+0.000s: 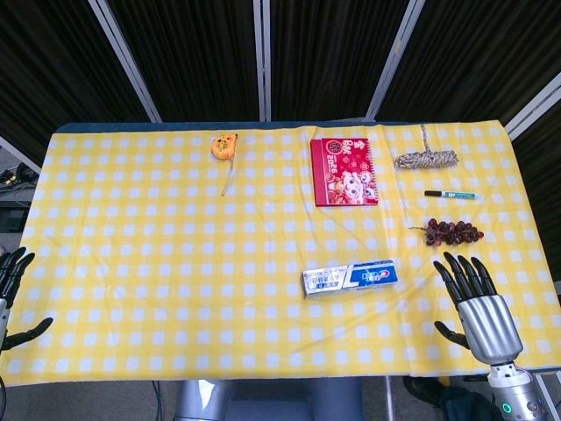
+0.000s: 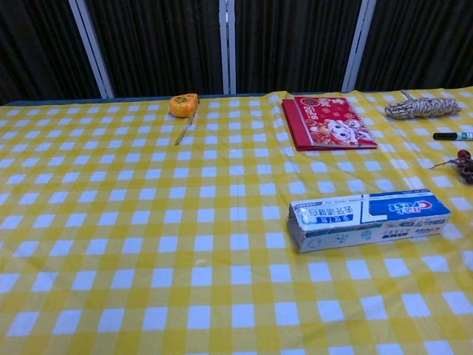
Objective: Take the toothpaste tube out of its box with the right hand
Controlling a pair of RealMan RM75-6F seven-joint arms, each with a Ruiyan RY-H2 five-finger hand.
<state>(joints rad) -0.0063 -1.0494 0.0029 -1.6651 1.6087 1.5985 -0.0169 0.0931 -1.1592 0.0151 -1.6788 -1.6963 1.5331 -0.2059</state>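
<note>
Your table (image 1: 131, 263), yellow-white check cloth, fills most of the head view; far edge runs along the dark curtain wall, near edge sits just above the robot base. Big open stretch on the left half and along the near side: nothing lies there betw. the left edge and the box.

Red booklet (image 1: 344, 171) lies flat far-center, well apart from the box, w/ bare cloth betw. them. Toothpaste box (image 1: 350, 278) lies on its long side, near-center-right, long axis running left-right, flaps looking closed as far as you can see; tube itself not visible. In chest view the box (image 2: 369, 220) shows its left end face toward the camera, clear cloth on the near and left sides.

Your right hand (image 1: 478, 307) sits at the near-right corner, just right of the box but not touching, palm down, fingers spread and pointing far, thumb out to the left; it holds nothing. Left hand (image 1: 13, 298) is at the near-left edge, only partly in frame, fingers apart, thumb sticking right, nothing held. Neither hand shows in chest view.

Far right: rope bundle (image 1: 426, 159) near the far edge, grape bunch (image 1: 451, 232) just far of your right hand's fingertips, marker pen (image 1: 450, 194) betw. rope and grapes. Orange tape measure (image 1: 224, 146) sits far-left-center, tape trailing toward you.
</note>
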